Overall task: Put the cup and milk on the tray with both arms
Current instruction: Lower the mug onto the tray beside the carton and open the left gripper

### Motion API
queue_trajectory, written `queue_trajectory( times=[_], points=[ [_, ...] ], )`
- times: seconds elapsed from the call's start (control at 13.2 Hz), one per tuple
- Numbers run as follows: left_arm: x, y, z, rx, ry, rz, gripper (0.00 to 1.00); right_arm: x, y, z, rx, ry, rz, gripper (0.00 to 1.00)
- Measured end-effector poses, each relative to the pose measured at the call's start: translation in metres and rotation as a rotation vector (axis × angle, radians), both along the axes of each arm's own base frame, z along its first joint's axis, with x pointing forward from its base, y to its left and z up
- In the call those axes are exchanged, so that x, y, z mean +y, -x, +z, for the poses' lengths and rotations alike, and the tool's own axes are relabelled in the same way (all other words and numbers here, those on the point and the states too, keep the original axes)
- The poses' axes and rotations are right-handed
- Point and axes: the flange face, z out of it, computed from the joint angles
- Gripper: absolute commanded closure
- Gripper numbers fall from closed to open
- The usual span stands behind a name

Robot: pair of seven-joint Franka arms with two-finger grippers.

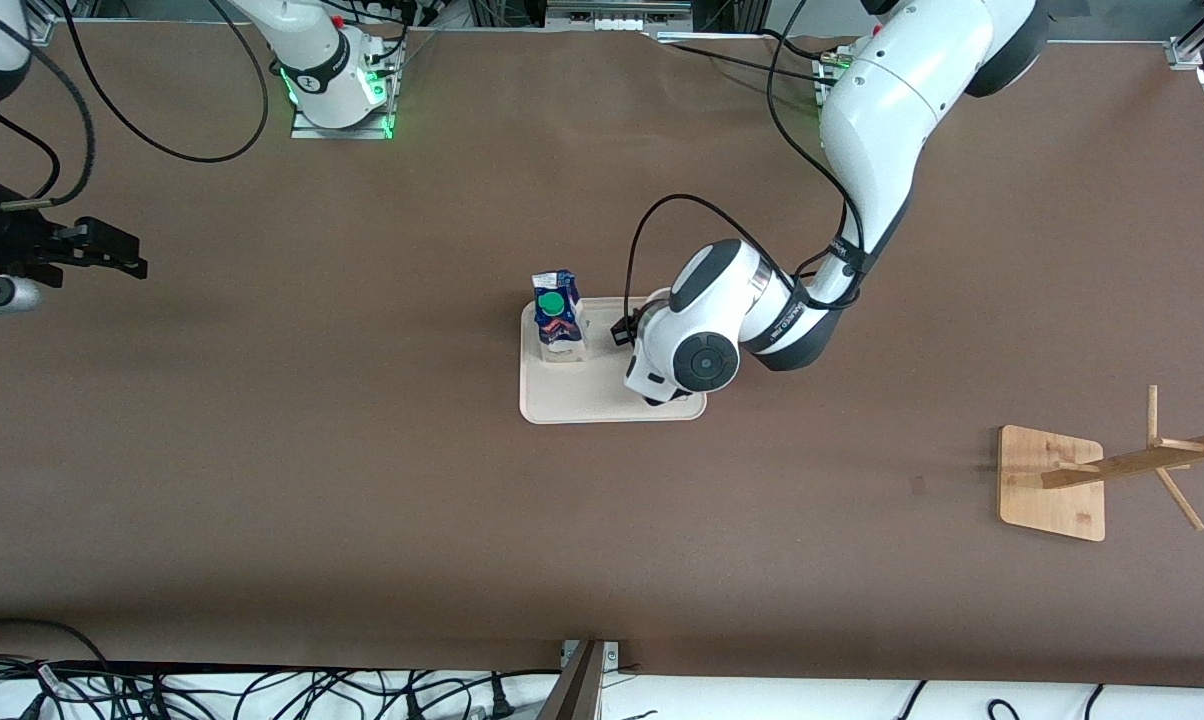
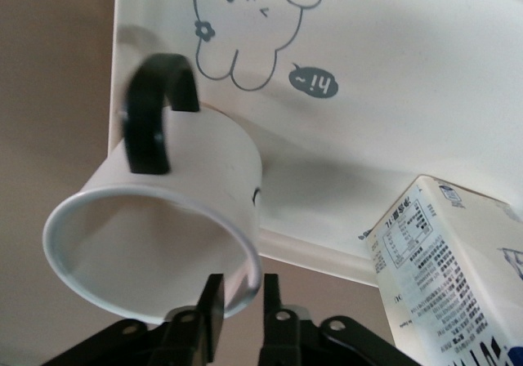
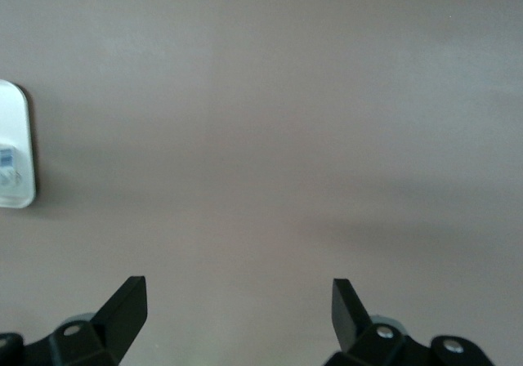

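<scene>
The white cup with its black loop handle is at the tray's edge. My left gripper is opening at its rim, one finger inside and one outside. In the front view the left gripper is low over the cream tray, at the end toward the left arm's side, and hides the cup. The milk stands upright on the tray, also seen in the left wrist view. The tray's bunny drawing shows. My right gripper is open and empty, waiting over bare table; its wrist view shows a tray corner.
A wooden rack with a square base and slanted pegs stands near the left arm's end of the table, nearer the front camera. Cables lie along the table's edges.
</scene>
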Motion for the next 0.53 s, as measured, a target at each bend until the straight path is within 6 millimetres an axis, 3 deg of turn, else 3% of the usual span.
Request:
queue_trajectory(
  times=[0.38,0.53],
  points=[
    [0.007,-0.011,0.012,-0.021,0.003,0.01,0.0,-0.008,0.002,0.019,-0.065,0.01,-0.012,0.0],
    [0.019,-0.017,0.026,-0.047,-0.059,-0.03,0.0,-0.008,0.005,0.026,-0.078,0.011,-0.012,0.0]
  ],
)
